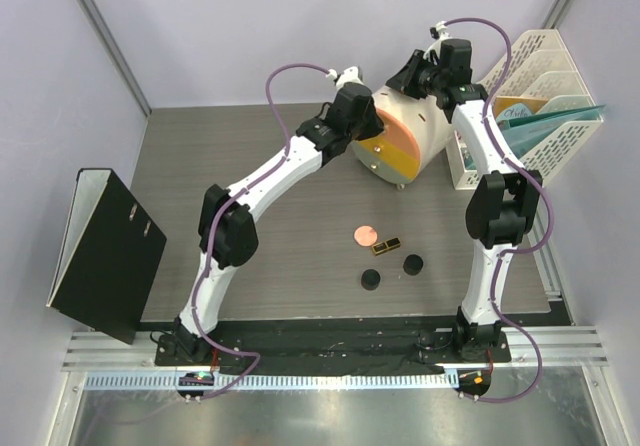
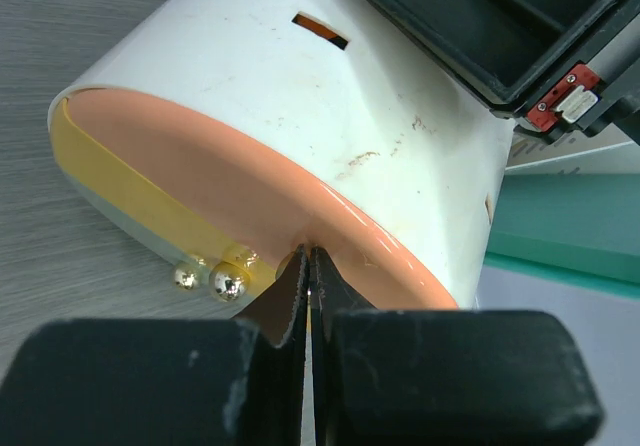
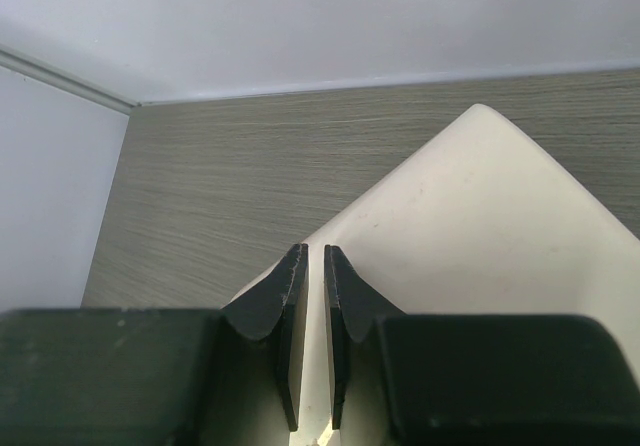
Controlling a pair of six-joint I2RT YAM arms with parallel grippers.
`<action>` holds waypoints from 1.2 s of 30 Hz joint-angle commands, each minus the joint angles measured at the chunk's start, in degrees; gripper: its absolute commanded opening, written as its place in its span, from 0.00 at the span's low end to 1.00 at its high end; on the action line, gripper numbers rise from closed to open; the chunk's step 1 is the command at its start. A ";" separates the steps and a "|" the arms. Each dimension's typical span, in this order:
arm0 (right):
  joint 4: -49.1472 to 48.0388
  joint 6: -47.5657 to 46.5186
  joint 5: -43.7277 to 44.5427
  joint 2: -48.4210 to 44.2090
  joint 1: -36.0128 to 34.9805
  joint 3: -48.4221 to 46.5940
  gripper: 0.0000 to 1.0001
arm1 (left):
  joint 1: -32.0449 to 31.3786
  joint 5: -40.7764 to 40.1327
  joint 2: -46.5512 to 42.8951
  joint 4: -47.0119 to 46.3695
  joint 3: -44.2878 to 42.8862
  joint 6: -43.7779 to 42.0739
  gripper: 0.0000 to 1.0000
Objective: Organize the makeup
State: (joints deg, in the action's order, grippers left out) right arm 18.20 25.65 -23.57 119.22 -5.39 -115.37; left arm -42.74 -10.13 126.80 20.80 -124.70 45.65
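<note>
Four pieces of makeup sit out in the open, mid-table (image 1: 250, 166), between the two arms. The pink compact (image 1: 366, 234) is a flat round disc, salmon-coloured. The lipstick (image 1: 386, 245) lies on its side just beside it to the right, a short black tube with a gold band. Nearer the arm bases are two squat round pots, dark all over: the right-hand black jar (image 1: 412, 263) and the nearer black jar (image 1: 370, 280), each standing a little apart from the others.

Both arms are up at the far end, well away from the makeup, working the cream drum box (image 1: 425, 131). The left gripper (image 2: 307, 256) has its jaws drawn almost together, only a hairline slit between them, with the tips right at the lip of the orange drawer (image 2: 250, 196). Whether they pinch anything there cannot be told. Below the orange drawer sits the yellow drawer (image 2: 120, 181), with two gold knobs (image 2: 228, 284) just left of the fingers.

The right gripper (image 3: 312, 256) is over the drum's pale top, jaws nearly closed with a narrow gap and nothing visible held between them.

A white file rack (image 1: 535, 76) stands at the right edge, and a black binder (image 1: 105, 251) leans at the left.
</note>
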 commanded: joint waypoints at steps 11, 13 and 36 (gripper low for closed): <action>12.65 -1.22 1.78 1.89 0.29 0.77 0.19 | -0.41 -1.38 -9.19 -7.70 7.28 -2.93 0.15; 12.74 -0.87 2.04 1.81 0.29 -0.20 0.18 | -0.41 -2.26 -12.01 -7.79 9.38 -3.63 0.27; 13.36 -2.09 4.59 -1.97 1.52 0.94 0.18 | -7.27 -2.79 -8.24 -23.08 26.54 -29.37 0.61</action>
State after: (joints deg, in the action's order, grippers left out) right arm 23.51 25.63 -21.12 117.71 -4.86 -116.75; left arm -48.58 -10.57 117.21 5.80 -94.11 29.21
